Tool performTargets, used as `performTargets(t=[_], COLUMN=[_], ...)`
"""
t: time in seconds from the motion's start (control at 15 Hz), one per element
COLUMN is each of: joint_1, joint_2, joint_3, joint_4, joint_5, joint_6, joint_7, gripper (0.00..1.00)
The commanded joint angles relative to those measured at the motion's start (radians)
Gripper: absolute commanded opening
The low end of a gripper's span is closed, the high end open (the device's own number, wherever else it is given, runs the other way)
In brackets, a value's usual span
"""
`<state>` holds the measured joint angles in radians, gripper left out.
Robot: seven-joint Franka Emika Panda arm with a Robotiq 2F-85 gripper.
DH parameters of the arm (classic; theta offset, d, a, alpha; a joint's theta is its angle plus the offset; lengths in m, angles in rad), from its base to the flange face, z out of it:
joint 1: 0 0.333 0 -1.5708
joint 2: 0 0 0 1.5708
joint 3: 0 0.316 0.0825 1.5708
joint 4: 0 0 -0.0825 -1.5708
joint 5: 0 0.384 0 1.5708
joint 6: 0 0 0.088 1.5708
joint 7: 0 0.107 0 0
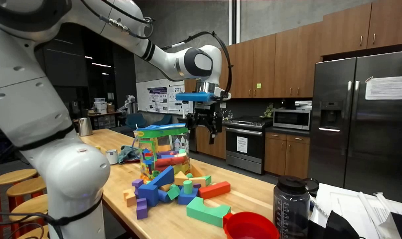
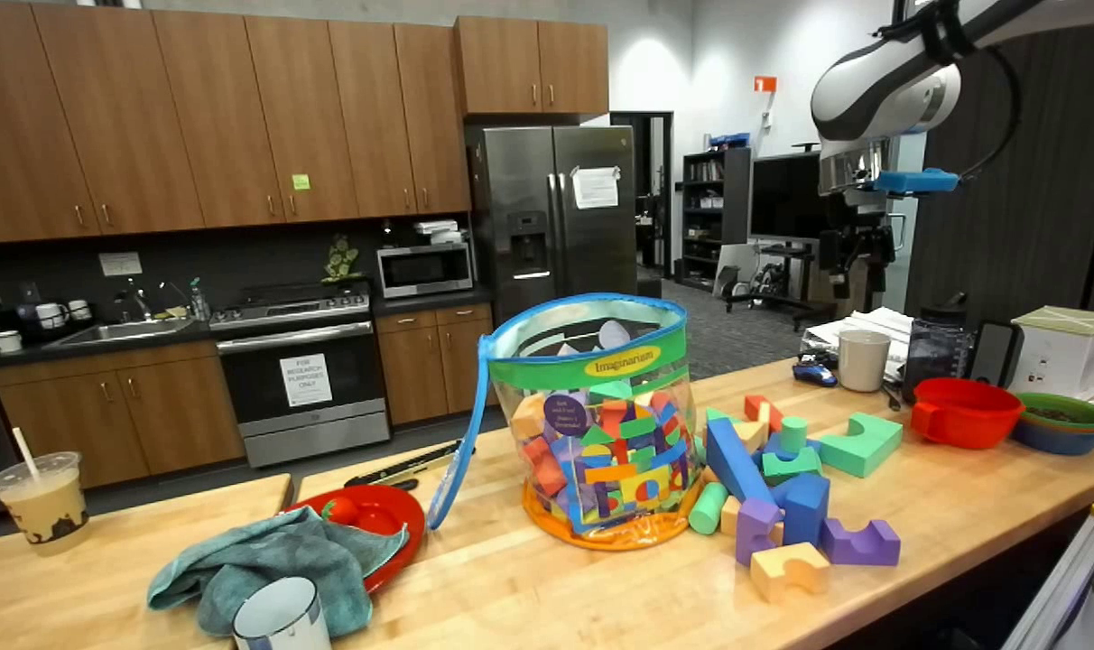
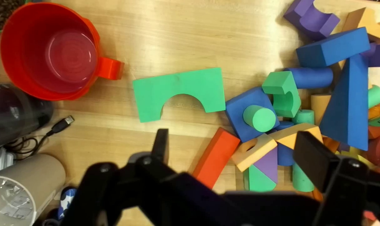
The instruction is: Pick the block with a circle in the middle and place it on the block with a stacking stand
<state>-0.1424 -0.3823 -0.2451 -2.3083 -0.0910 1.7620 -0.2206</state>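
Note:
A light-orange block (image 3: 262,149) with a rounded opening leans among the loose blocks in the wrist view. I cannot tell whether the opening is a full circle. It also shows in an exterior view (image 1: 198,181). No far taller multicoloured tower stands out; the block with a stacking stand is in view: a blue block (image 3: 240,110) that bears an upright green cylinder (image 3: 263,119) with a flat round top. A green arch block (image 3: 180,83) lies flat beside it. My gripper (image 3: 235,144) is open and empty, high above the table; it shows in both exterior views (image 1: 201,132) (image 2: 857,287).
A clear bag (image 2: 547,375) of blocks stands behind the pile. A red block (image 3: 216,157) lies beside the light-orange block. A red cup (image 3: 94,37), a dark bottle (image 1: 291,209) and a beige cup (image 3: 49,172) stand near the pile. A red plate and towel (image 2: 267,560) lie past the bag.

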Motion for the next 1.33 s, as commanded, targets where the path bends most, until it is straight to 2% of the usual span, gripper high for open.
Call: performTargets(t=[0.0, 1.07, 1.27], joint_1=[-0.01, -0.01, -0.013], joint_2=[0.001, 0.001, 0.014], joint_3=[0.008, 0.008, 0.021], joint_4=[0.002, 0.002, 0.0], joint_5=[0.003, 0.003, -0.013], joint_6=[-0.001, -0.001, -0.002], joint_7=[-0.003, -0.003, 0.03], gripper=[1.0, 1.0, 1.0])
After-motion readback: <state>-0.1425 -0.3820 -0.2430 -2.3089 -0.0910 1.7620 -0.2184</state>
